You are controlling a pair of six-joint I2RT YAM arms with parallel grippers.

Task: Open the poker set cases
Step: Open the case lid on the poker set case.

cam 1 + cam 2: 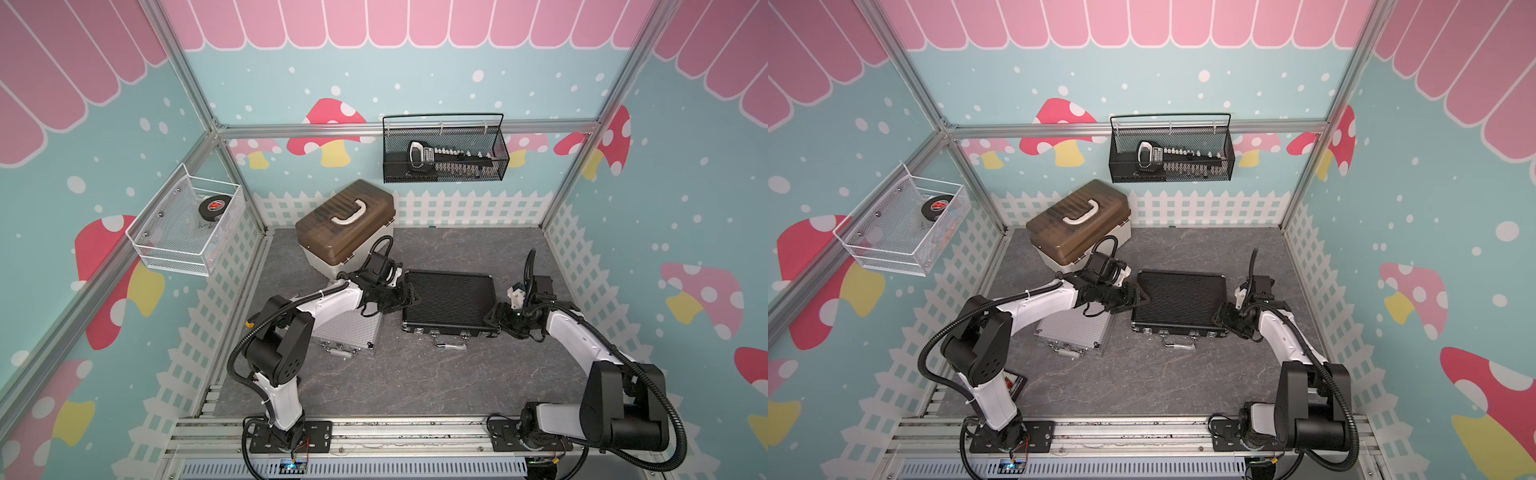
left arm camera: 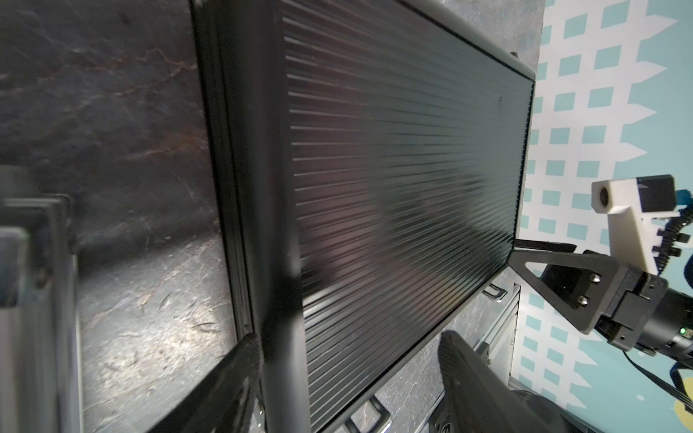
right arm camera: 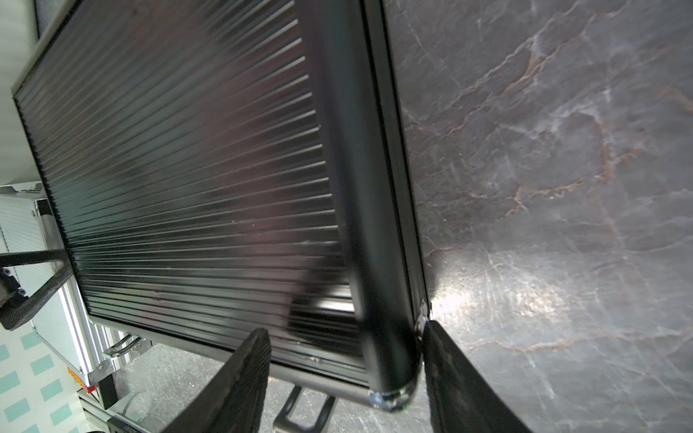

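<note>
Black case [image 1: 451,301] lies between left hand [image 1: 409,297] and right hand [image 1: 489,318], both spread astride its ends.

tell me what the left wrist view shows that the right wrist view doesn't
Only the left wrist view: the right hand with its white camera mount, at the black case's far side. Only the right wrist view: the left hand and the silver case's ribbed lid. Both: the black case's closed ribbed lid, the marbled table, and that arm's own fingers straddling a case edge.
</note>
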